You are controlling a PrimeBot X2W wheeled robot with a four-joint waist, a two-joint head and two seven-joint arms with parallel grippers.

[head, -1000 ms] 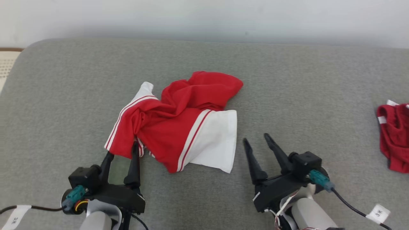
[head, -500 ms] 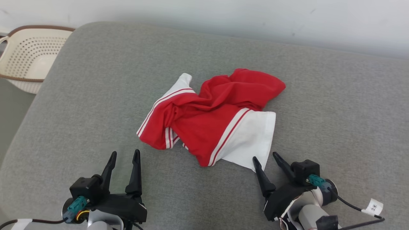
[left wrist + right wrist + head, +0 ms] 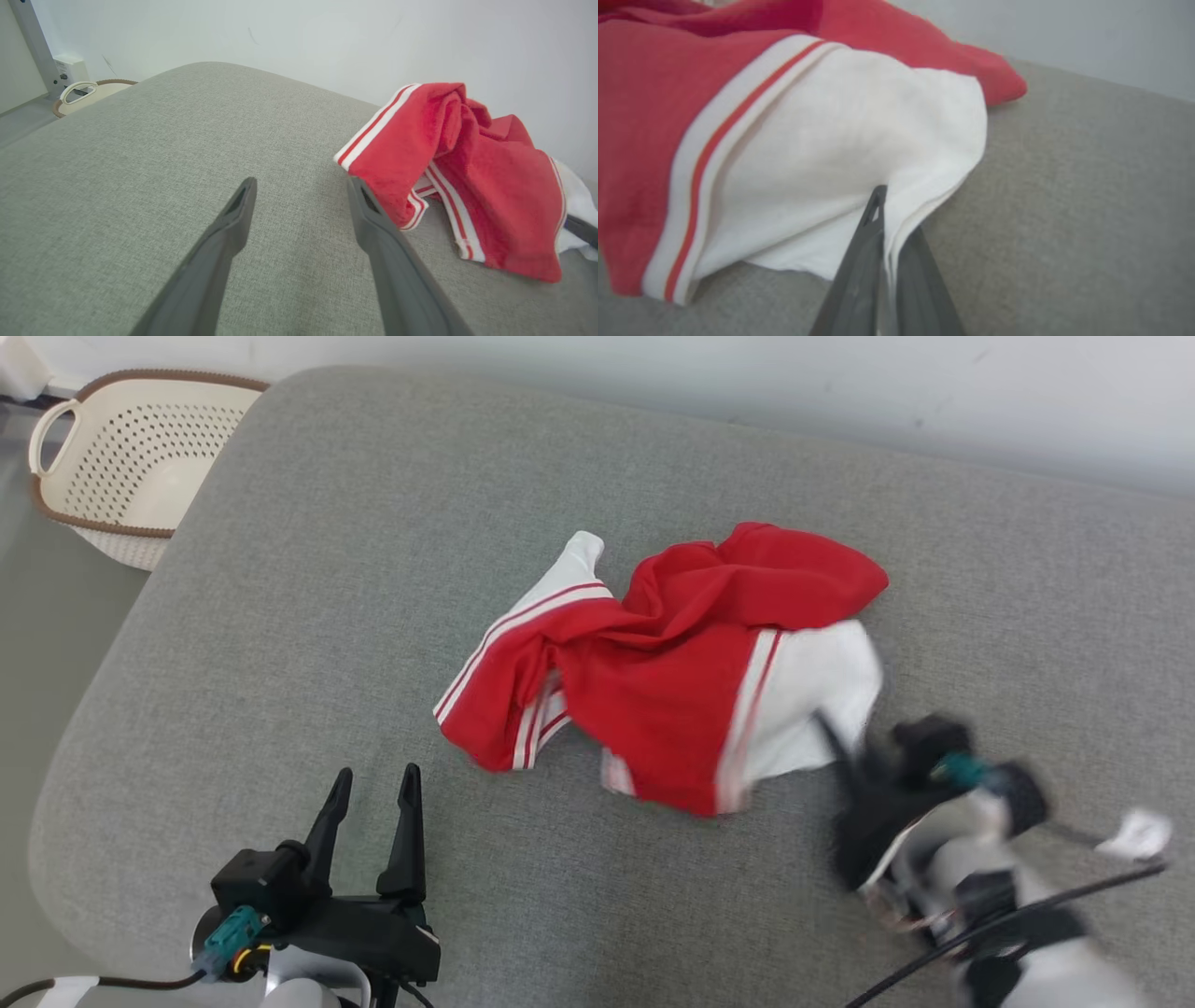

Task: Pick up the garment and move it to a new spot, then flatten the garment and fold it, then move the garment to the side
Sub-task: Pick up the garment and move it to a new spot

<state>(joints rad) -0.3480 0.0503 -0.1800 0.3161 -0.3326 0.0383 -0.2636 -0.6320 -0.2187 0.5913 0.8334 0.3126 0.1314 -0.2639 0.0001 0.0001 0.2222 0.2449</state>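
The garment (image 3: 681,663) is a crumpled red piece with white panels and red-and-white stripes, lying mid-cushion on the grey sofa (image 3: 327,569). My right gripper (image 3: 840,747), blurred in the head view, is shut on the garment's white edge (image 3: 822,154); the right wrist view shows the cloth pinched between the two fingers (image 3: 859,261) and lifted slightly. My left gripper (image 3: 373,789) stands open near the front left, apart from the garment, nothing between its fingers (image 3: 224,242). In the left wrist view the garment (image 3: 467,172) lies to the right of that gripper's tips.
A cream perforated basket (image 3: 121,467) with a brown rim sits on the floor off the sofa's far left corner. A pale wall (image 3: 653,373) runs behind the sofa. Bare grey cushion spreads left of and in front of the garment.
The head camera has swung, bringing the basket into view. My right gripper reached the white panel and shut on it, bunching it upward. The left gripper stays open, now apart from the cloth.
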